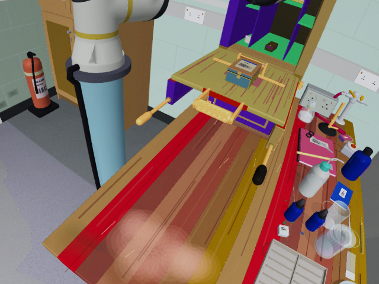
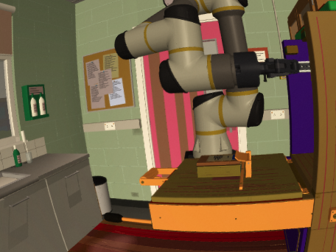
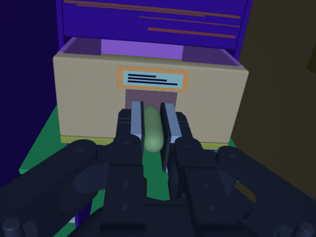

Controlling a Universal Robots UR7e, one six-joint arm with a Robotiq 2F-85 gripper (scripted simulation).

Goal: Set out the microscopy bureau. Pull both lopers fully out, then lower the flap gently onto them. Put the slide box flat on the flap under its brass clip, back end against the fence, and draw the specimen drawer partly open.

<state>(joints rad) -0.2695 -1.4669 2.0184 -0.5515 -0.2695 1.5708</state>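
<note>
The specimen drawer (image 3: 150, 97) has a beige front with a labelled card holder and sits on a green shelf inside the bureau's purple upper case. It stands slightly out of its bay. Its green knob (image 3: 153, 128) sticks out of the front. The slide box (image 1: 244, 72) lies flat on the lowered flap (image 1: 235, 82) under the brass clip. Two lopers (image 1: 152, 113) (image 1: 264, 166) stick out below the flap. My gripper (image 3: 152, 127) reaches into the upper case (image 2: 291, 66) and is closed on the drawer knob.
The dark side wall of the bureau (image 3: 278, 89) stands close on the right of the drawer. A purple panel (image 3: 153, 23) rises just behind it. Bottles (image 1: 315, 180), beakers and a notebook (image 1: 315, 146) crowd the bench's right side.
</note>
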